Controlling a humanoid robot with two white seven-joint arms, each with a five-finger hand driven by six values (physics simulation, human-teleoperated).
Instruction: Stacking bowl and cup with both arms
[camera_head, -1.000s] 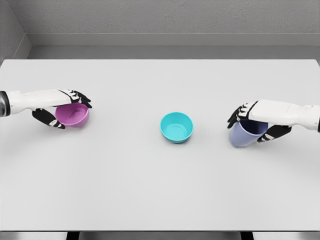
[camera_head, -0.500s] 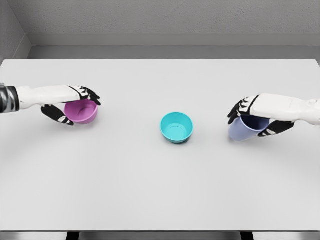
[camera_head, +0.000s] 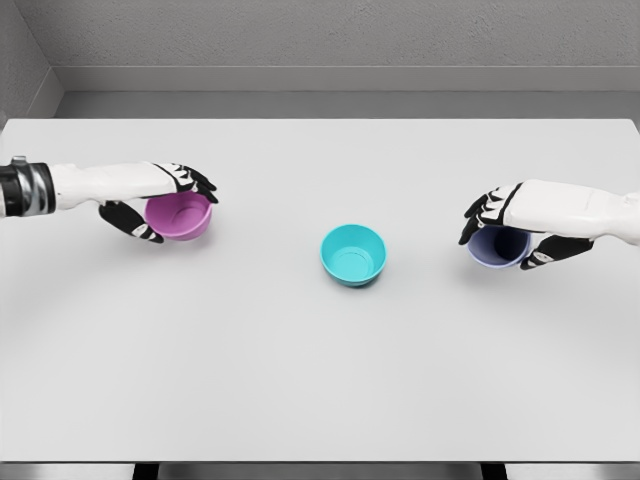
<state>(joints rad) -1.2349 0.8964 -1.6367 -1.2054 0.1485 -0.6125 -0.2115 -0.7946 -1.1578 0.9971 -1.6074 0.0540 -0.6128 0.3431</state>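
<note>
While both arms reach in over the table, each hand carries a vessel. Left hand, toward the left edge: fingers curled over the far rim of the pink bowl, thumb on the near side, pinching the wall between them. Whether the bowl touches the table, cannot tell. Right hand, toward the right edge: fingers wrapped over the top of the purple cup, thumb under its near side; cup tilted, mouth facing the camera. Teal bowl sits upright alone near the table's middle, between the two hands and well apart from both, mouth up. Pink bowl farther from the near edge than the teal one.
</note>
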